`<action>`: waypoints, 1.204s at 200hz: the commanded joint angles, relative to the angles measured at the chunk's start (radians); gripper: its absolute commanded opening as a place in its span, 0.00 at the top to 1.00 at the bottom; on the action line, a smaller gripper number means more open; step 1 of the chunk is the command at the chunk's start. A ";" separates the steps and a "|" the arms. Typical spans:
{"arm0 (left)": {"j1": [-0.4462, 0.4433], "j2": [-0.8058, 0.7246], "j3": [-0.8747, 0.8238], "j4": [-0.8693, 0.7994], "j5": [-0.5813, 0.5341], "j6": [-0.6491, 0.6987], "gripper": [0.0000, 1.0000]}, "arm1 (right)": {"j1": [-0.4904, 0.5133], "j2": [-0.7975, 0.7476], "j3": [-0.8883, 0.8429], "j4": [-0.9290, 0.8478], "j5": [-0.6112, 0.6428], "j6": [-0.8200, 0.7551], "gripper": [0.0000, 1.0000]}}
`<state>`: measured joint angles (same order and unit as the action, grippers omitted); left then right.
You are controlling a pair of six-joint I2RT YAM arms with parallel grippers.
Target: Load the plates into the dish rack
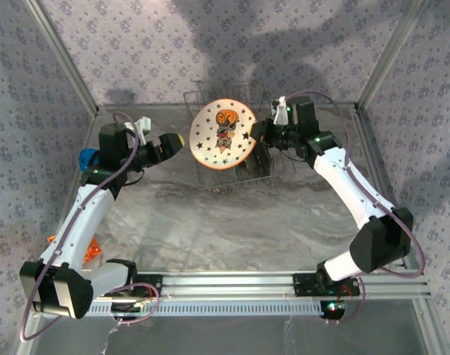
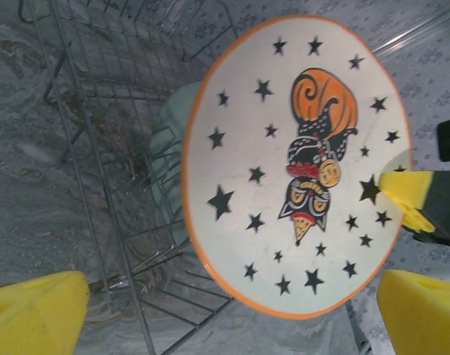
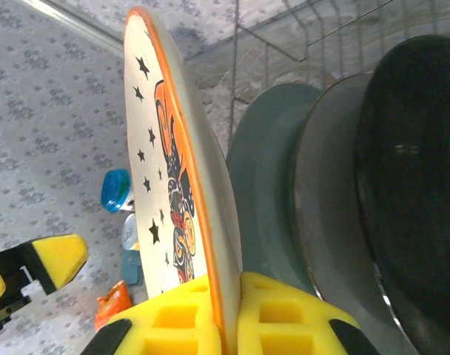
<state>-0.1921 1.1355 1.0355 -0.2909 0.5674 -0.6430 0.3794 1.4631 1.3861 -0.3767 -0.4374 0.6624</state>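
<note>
The cream plate with black stars is held in the air over the left part of the dish rack, its orange-rimmed picture face turned toward the left arm. The right gripper is clenched on that plate's rim, one yellow pad on the painted face and one on the back. Just behind it in the rack, all upright and close together, stand the pale teal plate, then the grey-green plate, then the glossy black plate farthest from the star plate. The rack's thin wires rise around them, and it sits toward the far side of the marbled grey table. The left gripper hangs just to the left of the star plate with its jaws spread wide and nothing between them. Its yellow fingers sit at the two lower corners of the left wrist view, clear of the plate. Beyond that arm, near the table's left edge, sits a small blue cup, and closer to the arm's base there is something orange that I cannot make out.
</note>
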 commanded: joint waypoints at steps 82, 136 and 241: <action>0.015 0.034 0.144 -0.198 -0.063 0.171 0.01 | 0.255 -0.088 0.219 -0.166 0.624 -0.090 1.00; 0.037 0.030 0.157 -0.229 -0.054 0.198 0.01 | 0.369 -0.009 0.343 -0.244 0.843 -0.141 1.00; 0.062 0.044 0.174 -0.277 -0.083 0.259 0.01 | 0.632 0.363 0.811 -0.556 1.410 -0.233 1.00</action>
<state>-0.1345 1.1809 1.1954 -0.5575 0.4992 -0.4122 0.9760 1.7702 2.0418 -0.9234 0.7437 0.4435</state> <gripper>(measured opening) 0.994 0.076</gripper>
